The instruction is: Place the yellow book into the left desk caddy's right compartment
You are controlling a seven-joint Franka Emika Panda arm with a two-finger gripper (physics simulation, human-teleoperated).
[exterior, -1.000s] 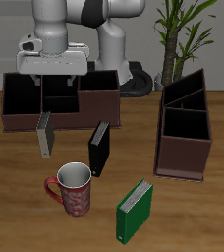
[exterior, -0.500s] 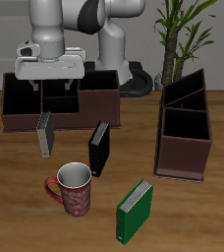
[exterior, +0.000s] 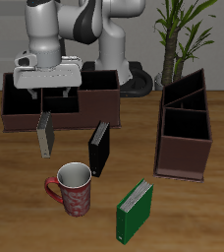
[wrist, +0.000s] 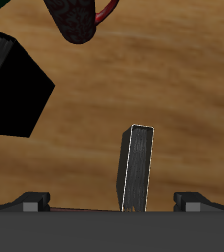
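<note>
The yellow book [exterior: 44, 135] stands upright on the table just in front of the long low brown caddy [exterior: 94, 102]; it is thin, with a greyish edge. My gripper [exterior: 51, 98] hangs open and empty above it, not touching it. In the wrist view the book [wrist: 136, 167] stands below my gripper [wrist: 111, 202], about midway between the two wide-apart fingertips [wrist: 30, 202]. The right desk caddy [exterior: 173, 156], dark maroon-brown with tall walls and inner dividers, stands across the table, well away from the book.
A black book [exterior: 100, 148] stands beside the yellow one and shows in the wrist view [wrist: 16, 89]. A red patterned mug [exterior: 73, 189] and a green book [exterior: 136, 210] stand nearer the front edge. A potted plant [exterior: 178, 30] is behind the maroon caddy.
My gripper has shifted a little away from the maroon caddy and lower, closer over the yellow book. The book and the other things have not moved.
</note>
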